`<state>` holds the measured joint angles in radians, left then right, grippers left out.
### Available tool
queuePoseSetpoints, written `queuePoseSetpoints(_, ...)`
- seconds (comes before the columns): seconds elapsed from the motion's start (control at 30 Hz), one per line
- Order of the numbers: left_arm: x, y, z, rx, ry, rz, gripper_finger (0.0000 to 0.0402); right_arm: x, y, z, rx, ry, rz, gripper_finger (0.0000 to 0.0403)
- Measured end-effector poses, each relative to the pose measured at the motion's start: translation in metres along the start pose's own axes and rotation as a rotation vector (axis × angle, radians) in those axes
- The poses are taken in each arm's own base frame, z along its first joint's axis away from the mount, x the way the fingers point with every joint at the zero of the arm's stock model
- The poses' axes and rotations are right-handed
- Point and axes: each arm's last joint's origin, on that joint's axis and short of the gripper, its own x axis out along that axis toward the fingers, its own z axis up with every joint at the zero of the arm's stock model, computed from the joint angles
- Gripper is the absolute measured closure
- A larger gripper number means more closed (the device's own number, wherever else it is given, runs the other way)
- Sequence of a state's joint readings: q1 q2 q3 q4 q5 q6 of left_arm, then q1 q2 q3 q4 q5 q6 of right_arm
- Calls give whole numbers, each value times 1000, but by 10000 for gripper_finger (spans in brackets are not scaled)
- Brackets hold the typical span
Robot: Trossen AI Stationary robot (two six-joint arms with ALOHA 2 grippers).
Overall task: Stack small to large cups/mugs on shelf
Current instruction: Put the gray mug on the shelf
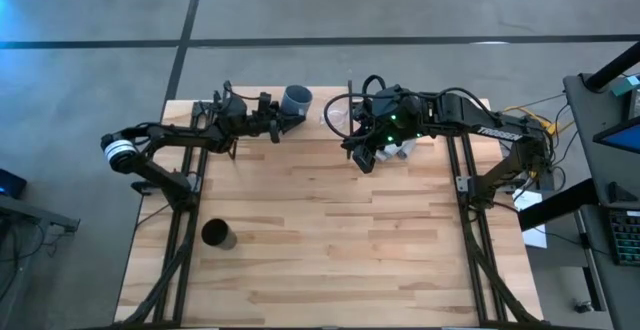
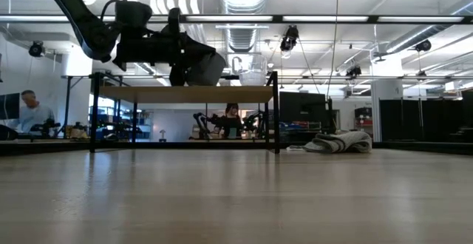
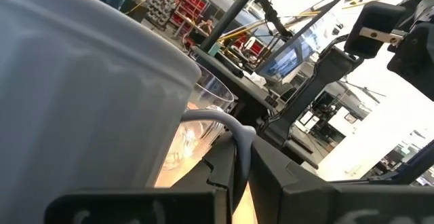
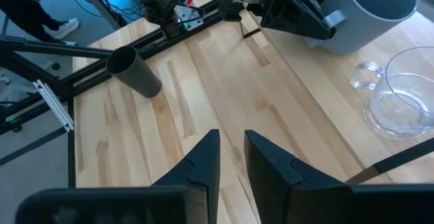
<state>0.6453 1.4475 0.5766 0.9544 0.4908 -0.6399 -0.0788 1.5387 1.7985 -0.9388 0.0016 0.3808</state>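
Left gripper (image 1: 283,120) is clamping the grey-blue mug (image 1: 297,99) by its handle, holding it tilted just above the shelf (image 2: 185,94) top, at about 12 o'clock of the table (image 1: 330,240) in the high view. The mug is sitting at the gripper's 1 o'clock, touching its fingers (image 3: 234,149). Clear glass cup (image 4: 405,102) is standing on the shelf just beside the mug, around 3 o'clock from it. Right gripper (image 4: 230,157) is hanging above the table near 1 o'clock, fingers slightly parted, gripping nothing; glass cup lies near it. Black cup (image 1: 217,234) is standing well apart at roughly 8 o'clock on the table. Grey-white cloth (image 2: 338,142) is lying beside the shelf.
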Motion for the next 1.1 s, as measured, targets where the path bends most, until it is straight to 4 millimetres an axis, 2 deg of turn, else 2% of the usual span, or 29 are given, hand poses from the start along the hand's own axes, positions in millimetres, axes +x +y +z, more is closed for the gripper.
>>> queuePoseSetpoints(0.17, 0, 0, -1, -10, 10, 4, 381, 0, 0, 0, 0, 0, 0, 338)
queuePoseSetpoints(0.5, -1, -1, -1, -15, 15, 1, 316, 0, 0, 0, 4, 0, 0, 337)
queuePoseSetpoints(0.83, -4, -6, -1, -53, 91, -104, 312, 0, 0, 0, 4, 0, 1, 337)
queuePoseSetpoints(1.1, -5, -7, -1, -69, 97, -113, 312, 0, 1, 0, 2, 2, 4, 337)
